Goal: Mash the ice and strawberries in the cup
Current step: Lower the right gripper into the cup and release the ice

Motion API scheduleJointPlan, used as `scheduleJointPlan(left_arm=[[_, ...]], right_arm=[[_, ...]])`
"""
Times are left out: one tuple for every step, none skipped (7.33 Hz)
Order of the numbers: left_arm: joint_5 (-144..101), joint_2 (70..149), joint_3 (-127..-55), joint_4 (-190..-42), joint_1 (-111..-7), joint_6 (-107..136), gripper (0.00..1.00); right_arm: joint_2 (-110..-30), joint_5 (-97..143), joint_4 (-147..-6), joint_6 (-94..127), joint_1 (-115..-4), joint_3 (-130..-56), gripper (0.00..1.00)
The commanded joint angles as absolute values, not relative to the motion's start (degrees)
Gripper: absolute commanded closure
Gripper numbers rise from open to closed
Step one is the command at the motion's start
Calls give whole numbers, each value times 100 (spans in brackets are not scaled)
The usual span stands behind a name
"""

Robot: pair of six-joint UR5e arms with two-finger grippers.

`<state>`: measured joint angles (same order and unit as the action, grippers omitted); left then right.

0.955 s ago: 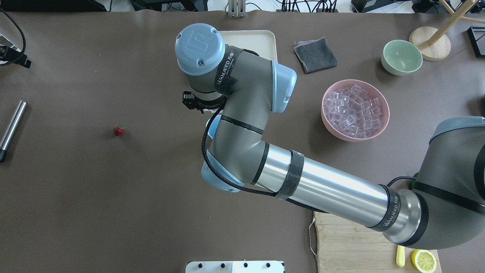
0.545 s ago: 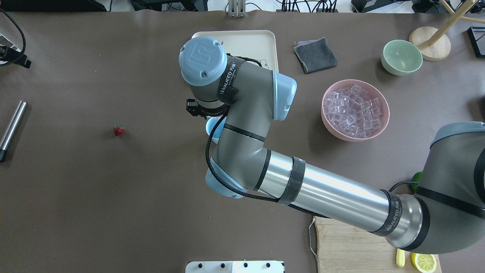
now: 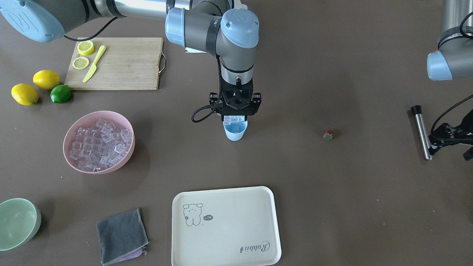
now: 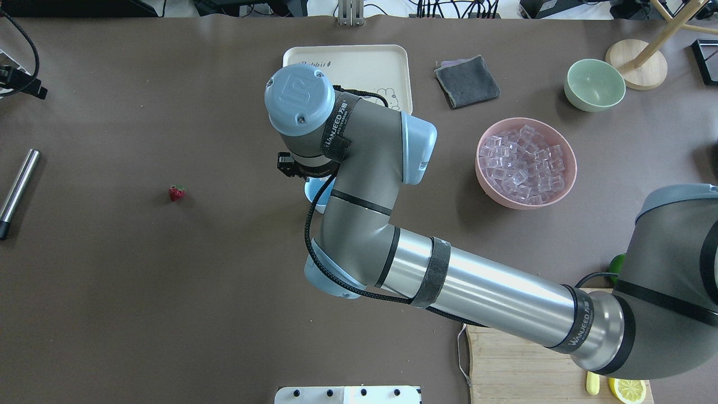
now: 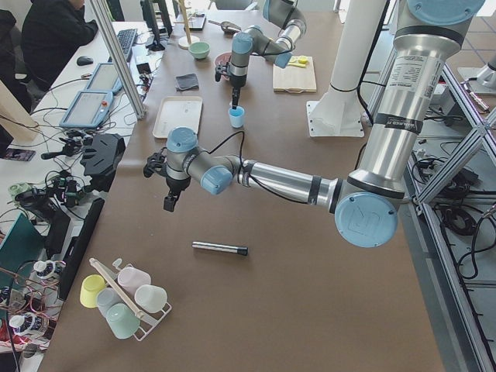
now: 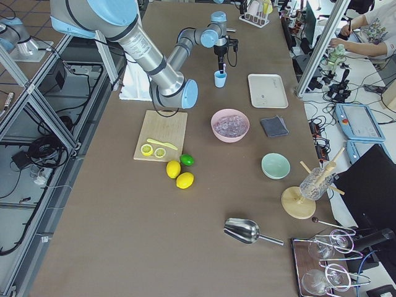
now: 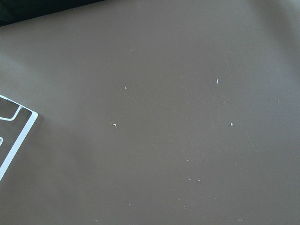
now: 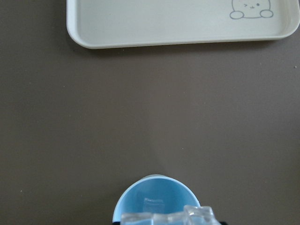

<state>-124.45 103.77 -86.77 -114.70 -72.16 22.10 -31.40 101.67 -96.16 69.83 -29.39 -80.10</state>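
My right gripper [image 3: 235, 119] is shut on a small clump of clear ice cubes [image 3: 235, 119] and holds it just above the light-blue cup [image 3: 235, 133]. In the right wrist view the held ice [image 8: 168, 217] hangs over the cup's rim [image 8: 136, 194], and one cube [image 8: 153, 205] lies inside the cup. From overhead the arm hides most of the cup [image 4: 312, 194]. The tiny red strawberry [image 3: 327, 135] lies alone on the table, also seen overhead [image 4: 176, 193]. My left gripper [image 5: 169, 203] hangs over bare table far from both; it is wide open.
A pink bowl [image 3: 70, 129] full of ice [image 3: 99, 144] stands beside the cup. A cream tray [image 3: 225, 225], grey cloth [image 3: 122, 236] and green bowl [image 3: 18, 221] lie beyond. A metal muddler [image 3: 422, 133] lies near the left arm. A cutting board [image 3: 122, 62] holds lemon slices.
My right wrist has drifted a little toward the robot's side with the ice in its jaws, uncovering more of the tray. The strawberry and muddler have not moved.
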Motion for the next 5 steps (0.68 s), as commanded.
scheduleJointPlan(left_arm=[[-12445, 10397, -8657, -11470, -7207, 2206, 2], [-12445, 10397, -8683, -11470, -7216, 2215, 2], [-12445, 10389, -8692, -11470, -7216, 2215, 2], [-12454, 10389, -8692, -11470, -7216, 2215, 2], [-12445, 10389, -8701, -11470, -7216, 2215, 2]], right_arm=[[-3233, 10160, -9580, 6961, -2927, -8007, 100], [-3234, 10160, -9441, 6961, -2927, -7998, 100], [-3217, 10160, -9431, 6944, -2944, -8015, 100], [-3199, 10151, -9431, 6943, -2953, -8007, 100], [-3199, 10151, -9431, 6978, -2936, -8007, 100]])
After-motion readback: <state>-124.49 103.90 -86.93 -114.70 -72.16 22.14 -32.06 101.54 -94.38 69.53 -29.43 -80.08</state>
